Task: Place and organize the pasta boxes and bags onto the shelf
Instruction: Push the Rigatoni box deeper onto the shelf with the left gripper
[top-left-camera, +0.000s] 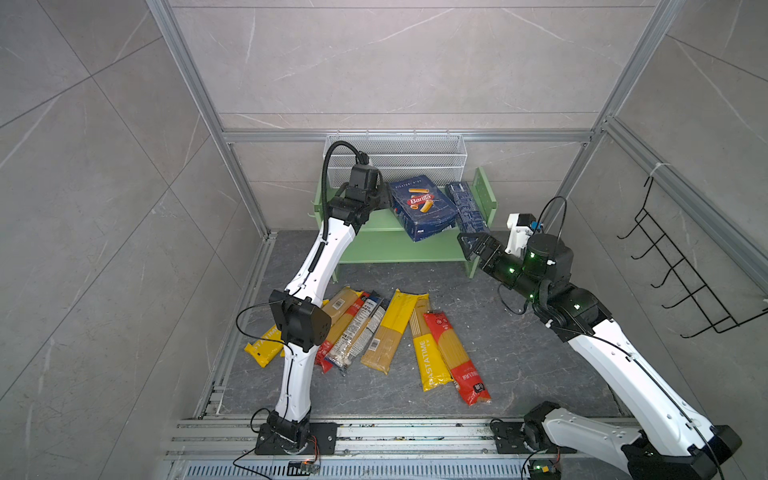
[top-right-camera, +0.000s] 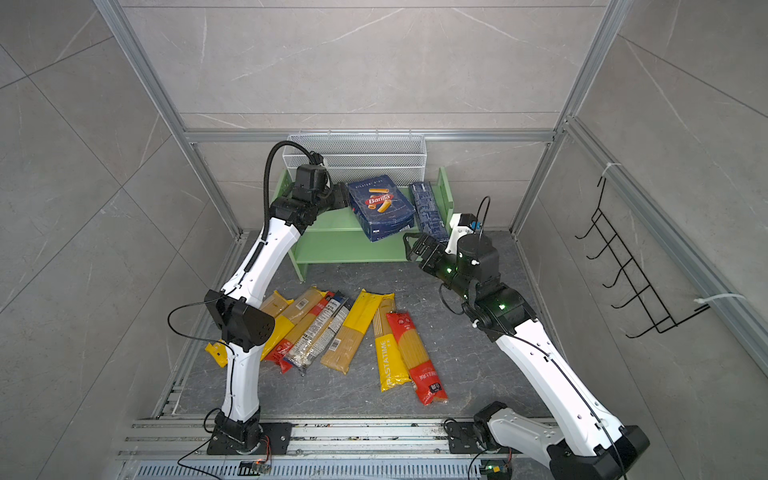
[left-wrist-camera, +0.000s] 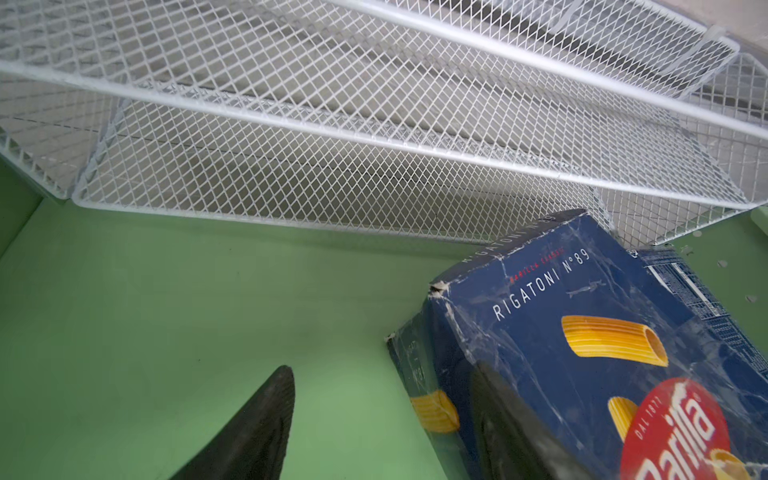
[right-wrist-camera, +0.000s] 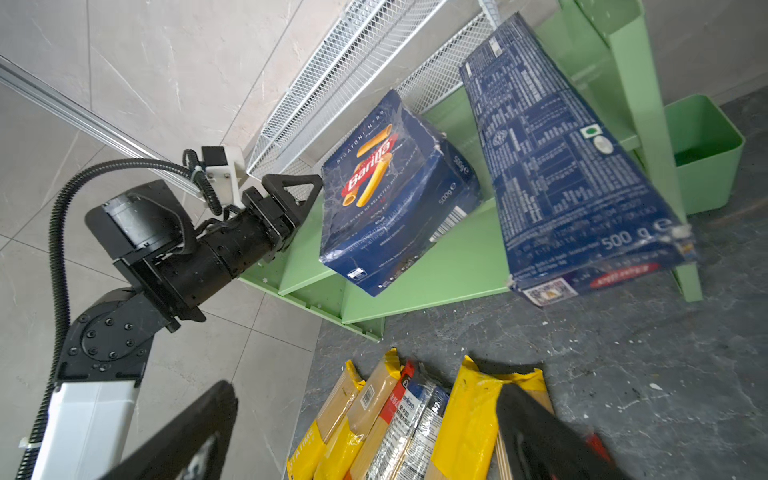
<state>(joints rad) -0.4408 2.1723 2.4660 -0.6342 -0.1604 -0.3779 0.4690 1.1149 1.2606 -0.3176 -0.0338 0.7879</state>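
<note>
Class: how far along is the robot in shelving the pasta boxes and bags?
Done: both boxes, the Barilla box and the narrow box, lie on the top board of the green shelf, askew and overhanging its front. In hand: the left gripper, jaws apart, is at the Barilla box's edge; the right gripper is open and empty. Left: all the spaghetti bags lie on the floor.

My left arm (top-left-camera: 297, 374) hid most of one yellow bag (top-left-camera: 262, 351); the wide box (left-wrist-camera: 540, 316) ran out of my left wrist view.
</note>
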